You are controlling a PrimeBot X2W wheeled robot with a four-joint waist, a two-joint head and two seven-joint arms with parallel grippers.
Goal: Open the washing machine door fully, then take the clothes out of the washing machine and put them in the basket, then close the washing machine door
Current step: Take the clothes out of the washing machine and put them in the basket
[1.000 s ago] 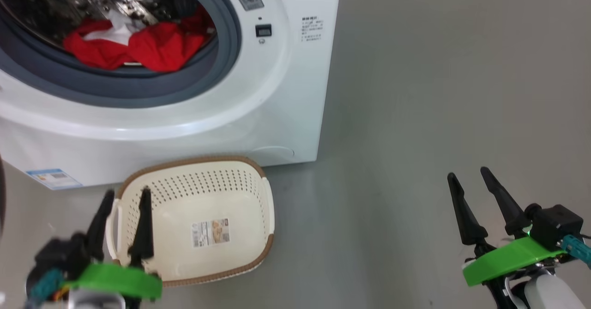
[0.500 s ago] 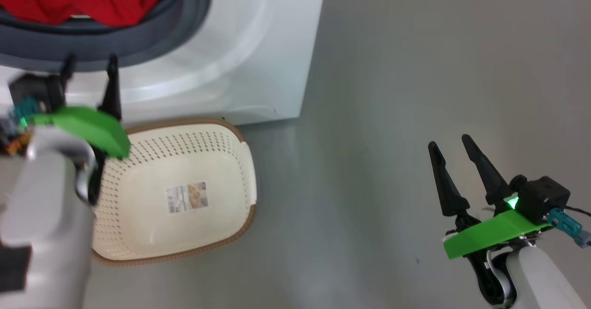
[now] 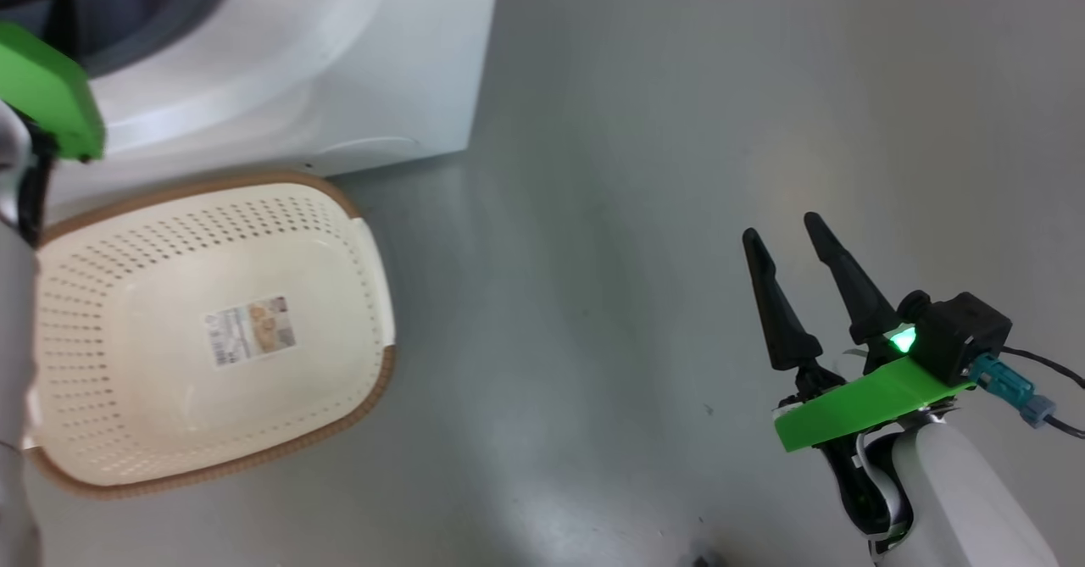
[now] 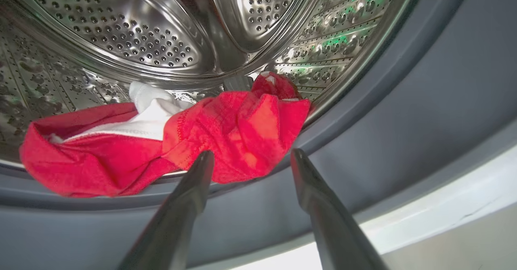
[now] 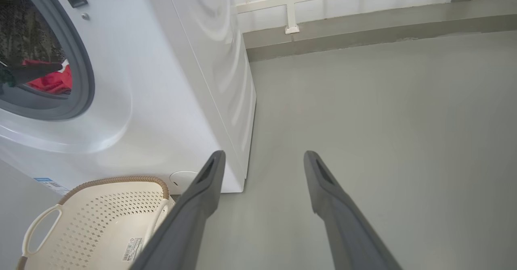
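Observation:
In the left wrist view, the red and white clothes (image 4: 161,149) lie heaped at the front of the washing machine's steel drum (image 4: 161,32), spilling onto the grey gasket (image 4: 404,120). My left gripper (image 4: 252,153) is open at the drum mouth, with its fingertips just short of the red fabric. The head view has the white washing machine (image 3: 339,41) at the top left and the cream basket (image 3: 195,186) on the floor in front of it, holding nothing. My right gripper (image 3: 781,228) hovers open over bare floor at the right. The washing machine door is out of view.
The grey floor (image 3: 593,253) stretches to the right of the machine. In the right wrist view a low kerb and a white railing (image 5: 291,3) run along the far wall behind the machine (image 5: 169,80). The basket (image 5: 101,205) sits against the machine's front base.
My left arm has moved from beside the basket across to the drum opening. The head camera has swung, shifting the whole picture. The right gripper stays open at the right.

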